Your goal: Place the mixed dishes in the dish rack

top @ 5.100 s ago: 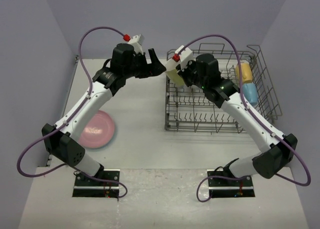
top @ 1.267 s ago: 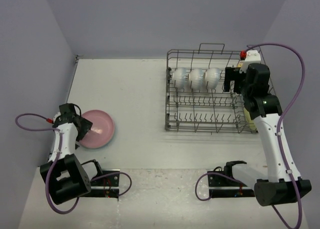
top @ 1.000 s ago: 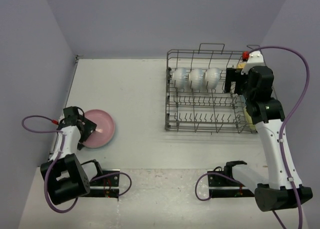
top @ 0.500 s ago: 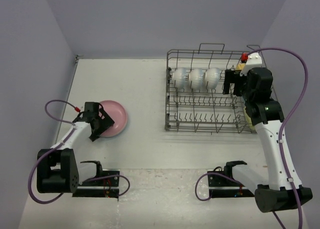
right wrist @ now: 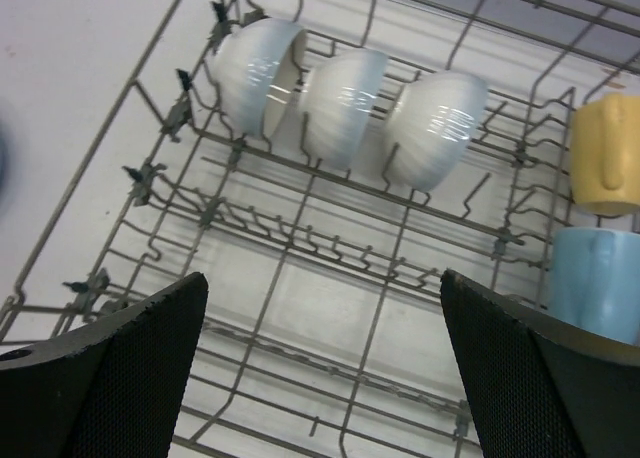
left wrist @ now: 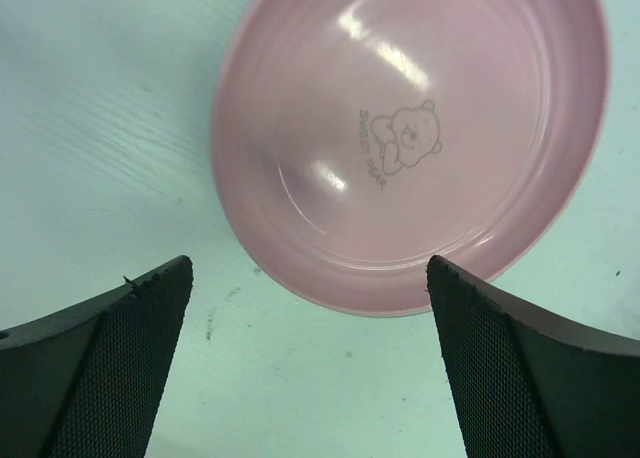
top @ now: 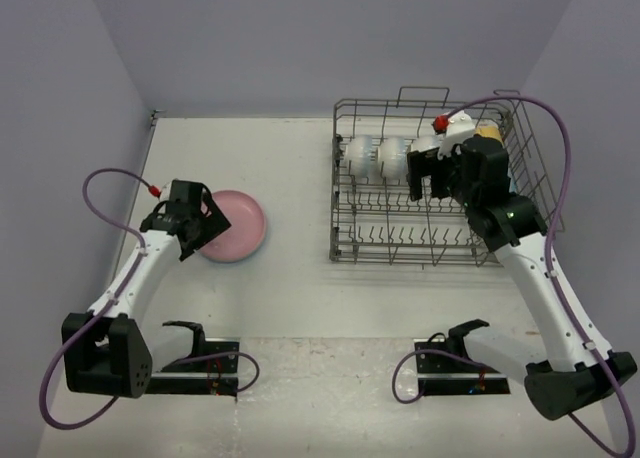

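Left jaws wide at pink plate (left wrist: 400,148) — right jaws wide above dish rack (top: 385,223).

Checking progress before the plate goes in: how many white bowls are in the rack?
3. All stand in one row at the dish rack's back left: left bowl, middle bowl, right bowl. The right arm hides part of the rack from above.

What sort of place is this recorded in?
Probably a lab test booth, not a kitchen: plain lavender walls enclose a white table with a wire dish rack, white bowls and a pink plate.
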Action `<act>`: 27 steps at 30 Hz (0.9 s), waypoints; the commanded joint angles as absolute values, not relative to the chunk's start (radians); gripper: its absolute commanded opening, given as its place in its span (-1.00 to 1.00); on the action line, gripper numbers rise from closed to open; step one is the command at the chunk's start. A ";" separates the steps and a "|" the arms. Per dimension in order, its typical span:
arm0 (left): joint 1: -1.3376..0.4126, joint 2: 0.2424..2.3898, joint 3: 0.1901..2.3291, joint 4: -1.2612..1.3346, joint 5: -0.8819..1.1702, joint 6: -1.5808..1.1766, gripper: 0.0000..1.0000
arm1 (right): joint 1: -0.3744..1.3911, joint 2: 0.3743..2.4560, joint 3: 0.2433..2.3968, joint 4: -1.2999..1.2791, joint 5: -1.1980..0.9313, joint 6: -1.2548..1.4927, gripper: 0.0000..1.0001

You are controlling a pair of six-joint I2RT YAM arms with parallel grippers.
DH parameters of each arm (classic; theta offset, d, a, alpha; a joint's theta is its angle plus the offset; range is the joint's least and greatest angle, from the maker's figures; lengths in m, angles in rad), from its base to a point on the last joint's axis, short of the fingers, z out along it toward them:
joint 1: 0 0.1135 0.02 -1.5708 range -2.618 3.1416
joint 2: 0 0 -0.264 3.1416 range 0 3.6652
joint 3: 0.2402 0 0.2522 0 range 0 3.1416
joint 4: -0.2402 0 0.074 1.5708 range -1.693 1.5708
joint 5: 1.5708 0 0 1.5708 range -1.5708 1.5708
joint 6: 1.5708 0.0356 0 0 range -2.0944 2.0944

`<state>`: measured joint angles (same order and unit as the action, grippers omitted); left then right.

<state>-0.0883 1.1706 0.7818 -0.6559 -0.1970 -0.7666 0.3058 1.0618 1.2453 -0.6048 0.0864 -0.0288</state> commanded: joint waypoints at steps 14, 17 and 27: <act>0.038 1.290 0.865 -0.594 -0.267 -0.689 0.56 | 0.483 1.186 1.368 -0.549 0.006 0.063 0.98; 0.037 1.318 0.868 -0.574 -0.261 -0.696 0.26 | 0.502 1.222 1.390 -0.560 0.006 0.068 0.98; 0.037 1.371 0.836 -0.588 -0.307 -0.719 0.05 | 0.505 1.247 1.391 -0.595 0.103 0.064 0.98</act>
